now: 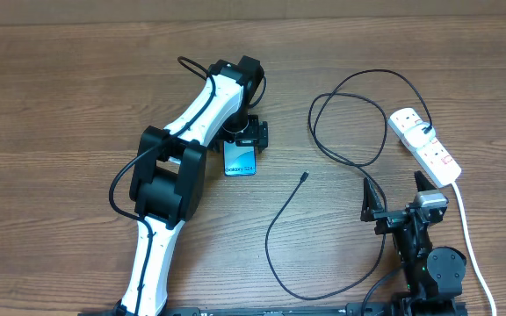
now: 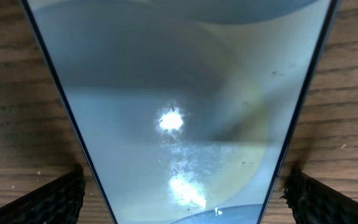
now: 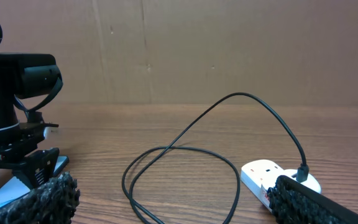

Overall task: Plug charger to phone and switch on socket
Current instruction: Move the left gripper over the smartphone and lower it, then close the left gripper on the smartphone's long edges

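The phone [image 1: 242,160] lies flat on the table with its blue screen up, and it fills the left wrist view [image 2: 179,93]. My left gripper [image 1: 247,137] hangs over its far end, open, with one finger on each side of the phone [image 2: 185,202] and a thin gap at each edge. The charger cable [image 1: 350,123] loops across the table. Its connector tip [image 1: 304,176] lies loose to the right of the phone, and its plug [image 1: 425,130] sits in the socket strip [image 1: 429,149]. My right gripper [image 1: 398,200] is open and empty near the front edge [image 3: 179,205].
The strip's thick white cord [image 1: 466,228] runs down the right side past my right arm. In the right wrist view the cable loop [image 3: 179,174] lies ahead, the strip [image 3: 269,174] is at the right, and the left arm [image 3: 17,124] is at the left.
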`<state>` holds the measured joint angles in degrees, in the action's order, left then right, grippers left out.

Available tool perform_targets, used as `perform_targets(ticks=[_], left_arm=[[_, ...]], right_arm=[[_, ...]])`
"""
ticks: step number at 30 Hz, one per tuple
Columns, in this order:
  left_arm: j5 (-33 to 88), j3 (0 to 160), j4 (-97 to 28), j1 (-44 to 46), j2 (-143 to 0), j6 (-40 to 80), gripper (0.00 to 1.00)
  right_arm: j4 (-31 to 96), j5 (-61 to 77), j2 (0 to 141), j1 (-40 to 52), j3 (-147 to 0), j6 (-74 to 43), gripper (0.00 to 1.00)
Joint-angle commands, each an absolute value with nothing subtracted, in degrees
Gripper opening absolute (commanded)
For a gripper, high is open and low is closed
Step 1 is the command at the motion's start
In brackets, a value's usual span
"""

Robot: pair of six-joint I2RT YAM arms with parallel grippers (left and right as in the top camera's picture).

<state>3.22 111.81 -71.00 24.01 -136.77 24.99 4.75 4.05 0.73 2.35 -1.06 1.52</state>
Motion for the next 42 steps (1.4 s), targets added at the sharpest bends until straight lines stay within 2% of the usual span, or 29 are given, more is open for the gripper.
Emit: perform_targets(ticks=[1, 9, 23, 35, 36, 38, 42], left_arm=[[-0.8, 112.22, -68.84, 24.56, -140.25, 24.4, 1.0], [-1.69, 112.22, -65.32, 24.49, -141.23, 24.4, 1.0], [-1.98, 112.22, -71.35, 24.38, -141.25, 24.43, 1.0], [-3.77, 112.22, -70.87, 24.34, -141.27, 24.43, 1.0], [-3.77, 112.22, -70.65, 24.34, -141.27, 24.43, 0.96], [-3.44, 112.22, -70.26, 24.32, -141.27, 24.43, 0.93], [-2.94, 112.22, -69.49, 24.27, -141.27, 24.45, 1.0]], right_arm=[[4.58, 3.9, 0.38, 2.68, -0.47, 1.34, 1.0], [4.58, 3.9, 0.38, 2.68, -0.47, 1.34, 1.0], [4.58, 3.9, 0.38, 2.68, -0.47, 1.34, 1.0], [4.58, 3.9, 0.38, 2.68, -0.47, 1.34, 1.0], [4.58, 3.9, 0.38, 2.68, -0.47, 1.34, 1.0], [4.58, 3.9, 0.38, 2.68, -0.47, 1.34, 1.0], [4.58, 3.9, 0.38, 2.68, -0.47, 1.34, 1.0]])
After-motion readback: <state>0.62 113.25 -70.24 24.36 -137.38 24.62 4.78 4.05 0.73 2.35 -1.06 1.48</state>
